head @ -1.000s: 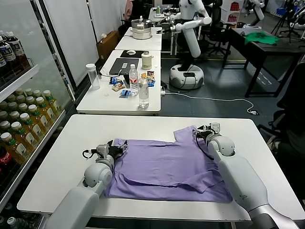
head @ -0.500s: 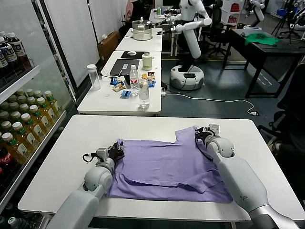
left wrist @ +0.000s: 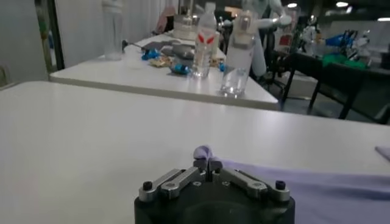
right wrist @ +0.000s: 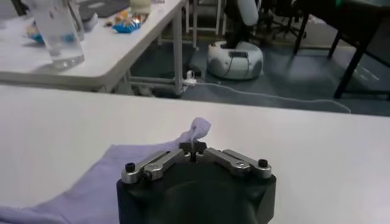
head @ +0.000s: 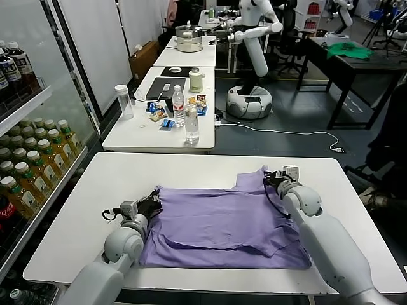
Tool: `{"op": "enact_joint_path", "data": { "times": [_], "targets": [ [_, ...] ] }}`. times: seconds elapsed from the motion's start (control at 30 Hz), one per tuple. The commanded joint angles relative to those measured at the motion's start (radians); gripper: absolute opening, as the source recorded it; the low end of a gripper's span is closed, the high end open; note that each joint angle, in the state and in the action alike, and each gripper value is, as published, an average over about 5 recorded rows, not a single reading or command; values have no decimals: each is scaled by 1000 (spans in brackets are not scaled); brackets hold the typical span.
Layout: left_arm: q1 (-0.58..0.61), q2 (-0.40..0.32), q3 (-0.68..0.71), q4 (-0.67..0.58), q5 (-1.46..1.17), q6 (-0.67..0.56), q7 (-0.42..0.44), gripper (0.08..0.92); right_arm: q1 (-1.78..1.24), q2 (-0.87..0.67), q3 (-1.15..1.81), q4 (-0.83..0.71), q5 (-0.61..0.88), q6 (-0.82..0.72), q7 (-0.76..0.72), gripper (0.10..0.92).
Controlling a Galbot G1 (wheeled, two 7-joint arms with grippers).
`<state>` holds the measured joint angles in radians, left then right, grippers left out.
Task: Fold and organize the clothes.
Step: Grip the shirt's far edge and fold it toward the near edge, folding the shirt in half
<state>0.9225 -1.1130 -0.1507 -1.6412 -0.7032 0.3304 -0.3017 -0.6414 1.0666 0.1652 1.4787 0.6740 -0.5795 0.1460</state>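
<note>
With the jaws that were spread a second ago now closed, the thin lavender-purple T-shirt [head: 222,219] lying on the white table [head: 191,171] is being pinched at its far corners by the left gripper [head: 151,203] and right gripper [head: 270,178], likely readying a fold.

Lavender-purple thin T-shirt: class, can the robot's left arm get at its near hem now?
Probably not yet: the left gripper is shut on the lavender-purple thin T-shirt's far left corner; nothing else blocks the hem.
</note>
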Motion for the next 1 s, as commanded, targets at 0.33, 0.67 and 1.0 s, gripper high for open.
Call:
{"op": "enact_joint_path", "data": {
  "times": [0.33,0.67,1.0],
  "targets": [
    [256,74,-78,-346,-19,1,9,94,-458,-147,275,510,27,1,14,110],
    [354,87,-88,-410,9,30,15,94,-687,-125,399,640,-23,1,15,110],
    [375,84,-88,-410,35,50,16,94,-746,-114,426,652,-41,1,19,110]
  ]
}}
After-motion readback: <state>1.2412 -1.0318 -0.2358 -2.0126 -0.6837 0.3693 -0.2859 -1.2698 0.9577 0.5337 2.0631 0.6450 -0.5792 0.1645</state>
